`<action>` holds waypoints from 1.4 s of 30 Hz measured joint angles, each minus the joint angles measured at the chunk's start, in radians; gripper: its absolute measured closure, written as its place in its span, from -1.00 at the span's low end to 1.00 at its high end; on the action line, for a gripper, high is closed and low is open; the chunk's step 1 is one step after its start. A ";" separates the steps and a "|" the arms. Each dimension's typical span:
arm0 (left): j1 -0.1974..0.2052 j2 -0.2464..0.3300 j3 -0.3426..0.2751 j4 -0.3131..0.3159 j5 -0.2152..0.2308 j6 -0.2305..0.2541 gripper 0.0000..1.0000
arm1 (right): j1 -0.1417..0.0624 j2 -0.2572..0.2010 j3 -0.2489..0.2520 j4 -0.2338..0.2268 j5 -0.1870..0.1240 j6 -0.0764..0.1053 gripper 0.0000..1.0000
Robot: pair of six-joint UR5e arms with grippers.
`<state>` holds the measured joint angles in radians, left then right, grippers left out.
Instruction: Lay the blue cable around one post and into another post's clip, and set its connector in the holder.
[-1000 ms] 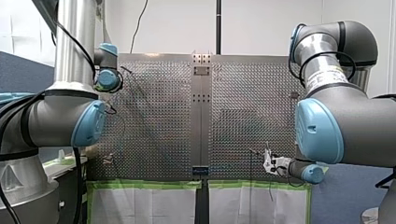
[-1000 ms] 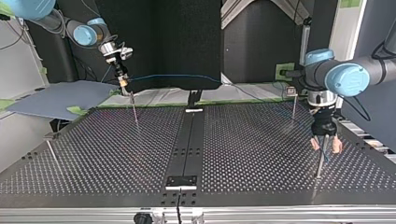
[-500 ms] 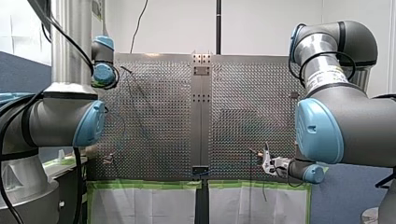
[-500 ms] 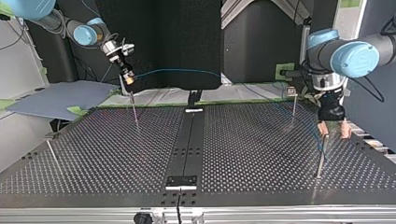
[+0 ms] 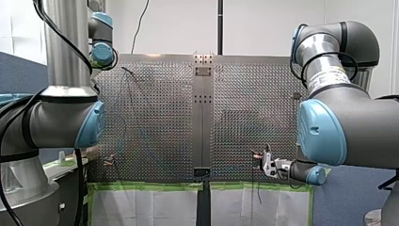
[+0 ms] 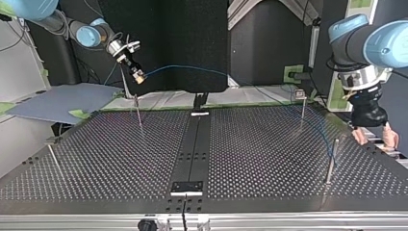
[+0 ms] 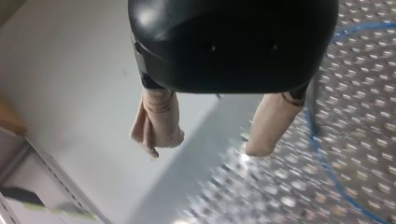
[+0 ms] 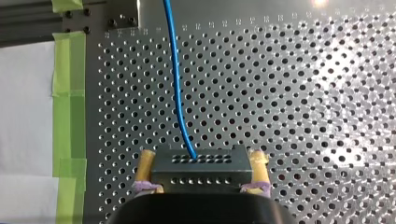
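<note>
Above table (image 6: 264, 144) edge: right gripper (image 8: 203, 157) clamps connector (image 8: 198, 175) | left gripper (image 7: 205, 147) gaping

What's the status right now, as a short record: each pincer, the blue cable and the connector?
left pincer: open, holding nothing
right pincer: shut on the connector
blue cable: runs from the connector across to a post at the top view's right
connector: held in the air above the table, not set down
</note>
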<state>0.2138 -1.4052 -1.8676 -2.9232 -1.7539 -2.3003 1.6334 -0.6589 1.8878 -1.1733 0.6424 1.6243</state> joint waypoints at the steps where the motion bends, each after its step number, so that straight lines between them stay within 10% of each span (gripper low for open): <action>1: 0.000 0.009 0.009 -0.008 -0.008 0.009 -1.00 | 0.000 0.000 0.000 0.000 -0.001 0.000 1.00; 8: -0.005 0.066 0.076 -0.075 -0.057 0.076 -1.00 | -0.009 0.000 0.000 0.004 0.037 0.000 1.00; 28: -0.064 0.074 0.247 -0.277 0.006 0.278 -1.00 | -0.043 0.000 0.000 0.027 0.232 -0.012 1.00; 42: -0.112 0.043 0.250 -0.433 -0.001 0.434 -1.00 | -0.044 0.000 0.000 0.029 0.244 -0.013 1.00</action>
<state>0.1023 -1.3621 -1.6178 -3.3566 -1.7544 -1.8666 1.5897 -0.6589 1.8877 -1.1445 0.8868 1.6112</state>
